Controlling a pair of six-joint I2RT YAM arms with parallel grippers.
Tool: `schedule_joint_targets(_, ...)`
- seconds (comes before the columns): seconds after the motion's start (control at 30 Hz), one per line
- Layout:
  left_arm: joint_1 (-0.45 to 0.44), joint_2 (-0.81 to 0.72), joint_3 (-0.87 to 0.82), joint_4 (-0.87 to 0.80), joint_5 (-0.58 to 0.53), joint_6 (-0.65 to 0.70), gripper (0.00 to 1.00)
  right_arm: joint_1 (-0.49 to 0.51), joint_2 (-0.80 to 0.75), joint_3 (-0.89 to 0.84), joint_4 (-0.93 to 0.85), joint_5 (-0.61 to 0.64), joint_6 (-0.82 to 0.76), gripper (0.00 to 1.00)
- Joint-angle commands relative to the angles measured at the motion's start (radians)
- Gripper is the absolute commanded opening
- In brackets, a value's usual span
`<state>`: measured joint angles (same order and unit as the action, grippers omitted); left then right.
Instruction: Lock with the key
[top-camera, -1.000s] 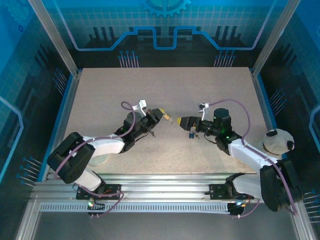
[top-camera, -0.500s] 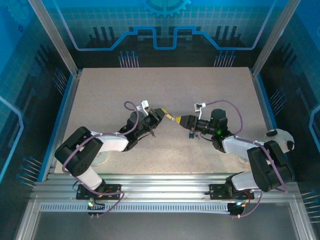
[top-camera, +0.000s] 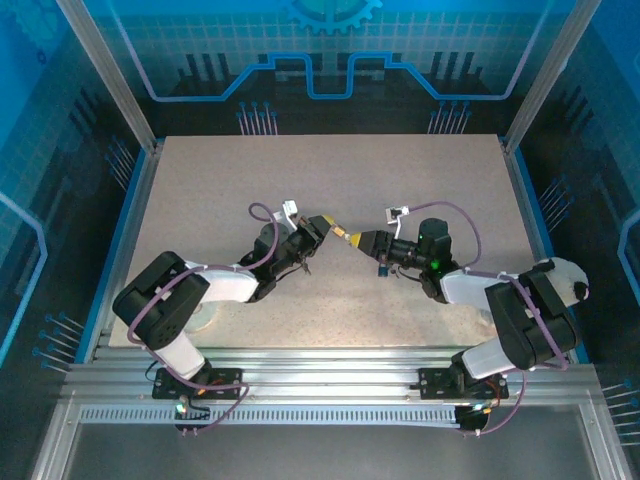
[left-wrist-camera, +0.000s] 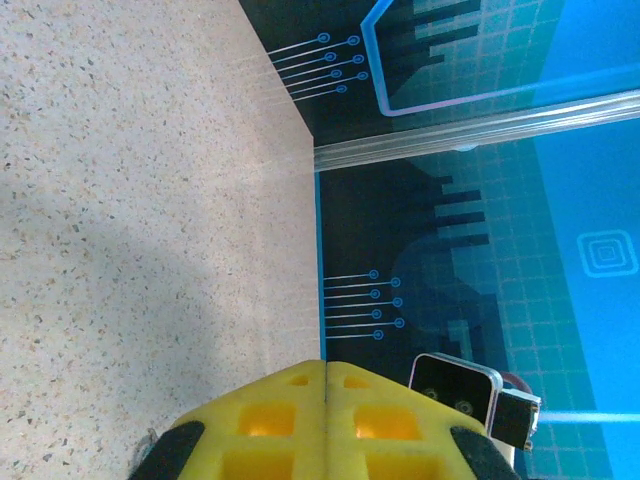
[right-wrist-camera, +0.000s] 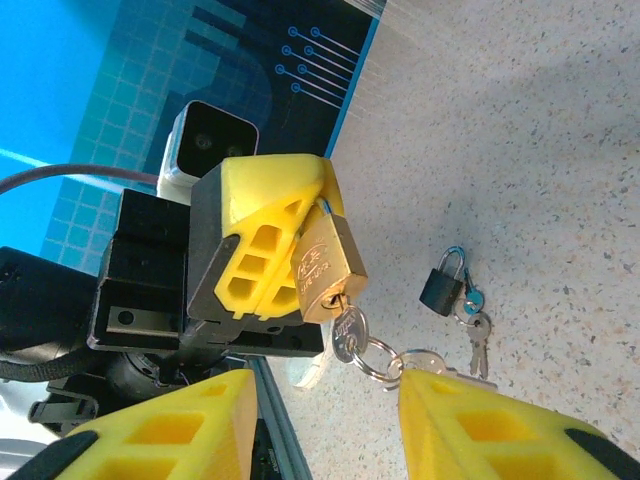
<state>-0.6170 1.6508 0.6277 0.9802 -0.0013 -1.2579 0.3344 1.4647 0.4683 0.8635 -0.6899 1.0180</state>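
A brass padlock (right-wrist-camera: 325, 265) hangs clamped between the yellow fingers (right-wrist-camera: 262, 240) of my left gripper (top-camera: 322, 228), which is shut on its top end. A silver key (right-wrist-camera: 348, 333) sits in the padlock's keyhole, with a ring and a second key (right-wrist-camera: 425, 362) dangling from it. My right gripper (right-wrist-camera: 325, 420) stands just below the key, its jaws apart with nothing between them; the spare key rests against its right fingertip (right-wrist-camera: 440, 385). In the left wrist view the left gripper (left-wrist-camera: 327, 365) has its pads pressed together and the padlock is hidden.
A small black padlock (right-wrist-camera: 443, 285) with a blue key and silver keys lies on the speckled table (top-camera: 330, 180) close under the right gripper (top-camera: 365, 242). Blue walls and aluminium posts ring the table. A white round object (top-camera: 557, 282) sits at the right edge.
The right arm has reached left towards the padlock and its jaws have narrowed. The left gripper has kept hold of the padlock, shifting only slightly.
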Motion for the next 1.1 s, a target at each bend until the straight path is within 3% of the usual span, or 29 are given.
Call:
schedule_joint_targets(0.0, 0.002, 0.012, 0.027, 0.080, 0.024, -0.018, 0.00, 0.008, 0.008, 0.010, 0.050, -0.015, 0.005, 0.40)
schedule_joint_targets(1.07, -0.016, 0.028, 0.024, 0.094, 0.039, -0.026, 0.00, 0.009, -0.008, 0.010, 0.003, 0.018, -0.063, 0.41)
